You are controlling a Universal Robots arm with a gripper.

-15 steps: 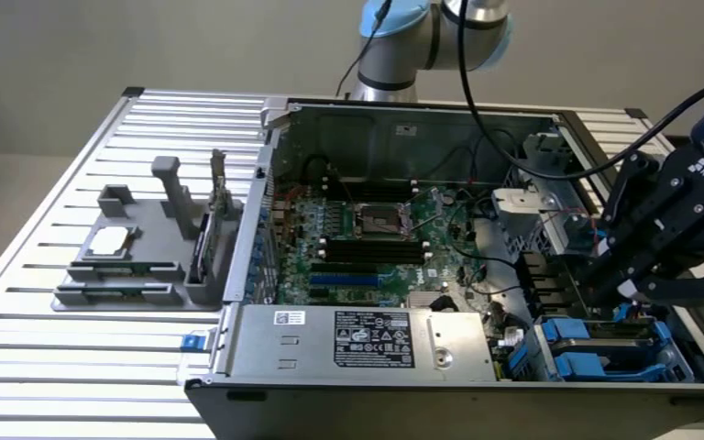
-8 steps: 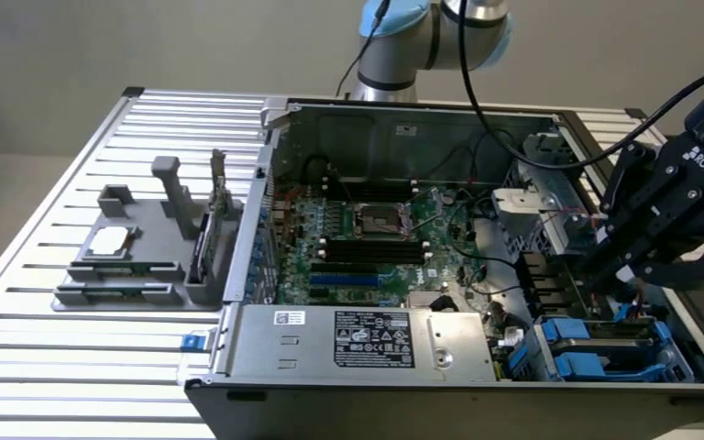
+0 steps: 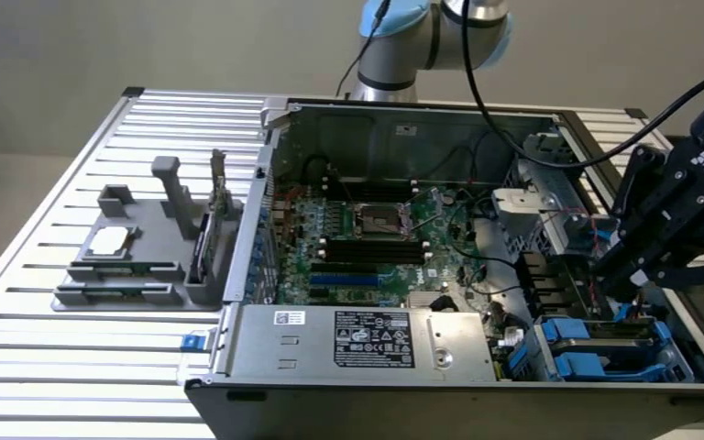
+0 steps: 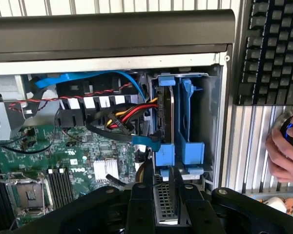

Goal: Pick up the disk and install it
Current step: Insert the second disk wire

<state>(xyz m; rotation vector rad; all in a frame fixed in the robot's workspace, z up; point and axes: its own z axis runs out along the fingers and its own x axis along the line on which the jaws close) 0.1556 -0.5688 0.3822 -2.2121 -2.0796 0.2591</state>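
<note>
Wrist view first: we see our gripper (image 4: 167,204) empty, with a gap between the black fingers (image 4: 139,204). Just past it stand the blue frames (image 4: 185,122) of the drive bay inside the computer case (image 3: 377,367). Farther off we see a keyboard (image 4: 273,48) and a person's hand (image 4: 285,156) on the surface (image 3: 59,367).

I see an open computer case (image 3: 450,385) on the slatted surface (image 3: 71,367), its green motherboard (image 3: 365,238) exposed, a labelled power-supply box (image 3: 377,341) in front, and a grey parts holder (image 3: 144,266) beside it. A keyboard (image 4: 273,48) lies nearby.
</note>
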